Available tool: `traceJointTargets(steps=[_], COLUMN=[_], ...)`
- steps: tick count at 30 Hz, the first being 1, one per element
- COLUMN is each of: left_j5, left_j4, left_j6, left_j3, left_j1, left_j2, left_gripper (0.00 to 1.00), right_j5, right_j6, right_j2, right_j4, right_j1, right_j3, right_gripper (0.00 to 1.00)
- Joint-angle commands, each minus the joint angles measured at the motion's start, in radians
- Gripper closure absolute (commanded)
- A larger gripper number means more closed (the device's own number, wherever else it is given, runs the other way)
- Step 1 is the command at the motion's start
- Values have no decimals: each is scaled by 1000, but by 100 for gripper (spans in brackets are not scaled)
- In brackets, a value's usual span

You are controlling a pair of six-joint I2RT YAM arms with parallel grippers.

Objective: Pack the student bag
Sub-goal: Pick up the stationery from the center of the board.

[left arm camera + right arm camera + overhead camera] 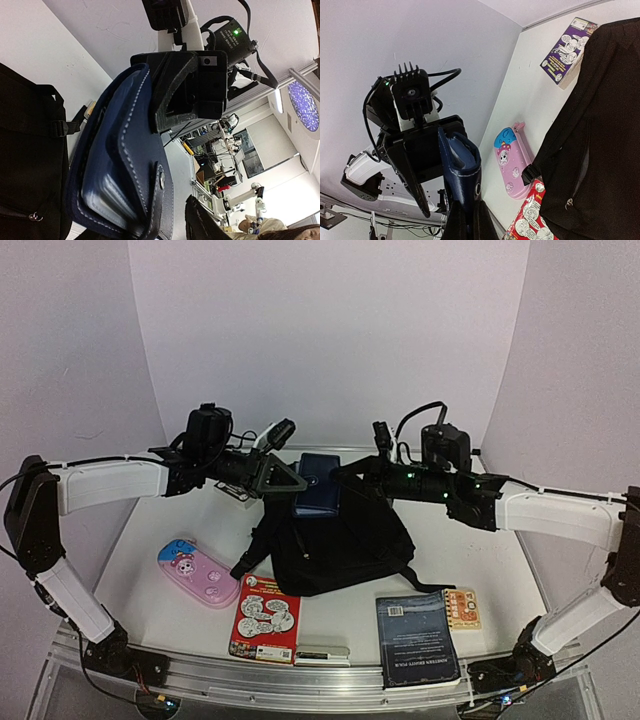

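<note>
White worktop [480, 560] below, my left gripper [296, 482] pinches the dark-blue pouch [320, 488] by the student bag [340, 550]; my right gripper [348, 472] is closed on the same pouch.

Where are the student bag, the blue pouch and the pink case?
student bag [340, 550], top external view, black body centre
blue pouch [130, 165], left wrist view, front flap
pink case [197, 572], top external view, lid centre

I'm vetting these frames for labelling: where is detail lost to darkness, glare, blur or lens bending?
Top external: even light, but the table edges bow and the student bag is near-featureless black. Left wrist: dark-blue pouch sharp, round ceiling lamp speckled purple, background room soft. Right wrist: bag mostly black, wall evenly lit.
</note>
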Motion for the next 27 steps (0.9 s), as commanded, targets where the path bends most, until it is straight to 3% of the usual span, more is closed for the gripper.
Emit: traceJointTargets(steps=[1,4,6,7,11,14,20,27], left_j5=[3,-53,-105,-140,-292,-378,-551,-650], left_j4=[52,-19,-109,-142,-254,-293,-387,-448], left_j6=[-19,13,53,74,82,53,62,117], left_j3=[16,32,51,59,71,67,72,95], left_j1=[0,-1,2,4,53,124,197,197], left_j2=[-26,-27,-27,-29,-42,-44,-53,-58], left_gripper=[71,92,99,100,100,100,100,100], right_j5=[-11,1,27,45,173,270,470,562], right_j6=[-17,-30,-54,-70,-168,-241,-358,-456], right_j2=[12,15,14,13,22,61,206,409], right_j4=[65,55,29,3,-148,-280,-523,-696], right_j1=[14,17,18,18,22,36,91,177], right_j3=[54,54,56,59,86,134,283,477], right_gripper=[100,100,98,90,43,34,32,62])
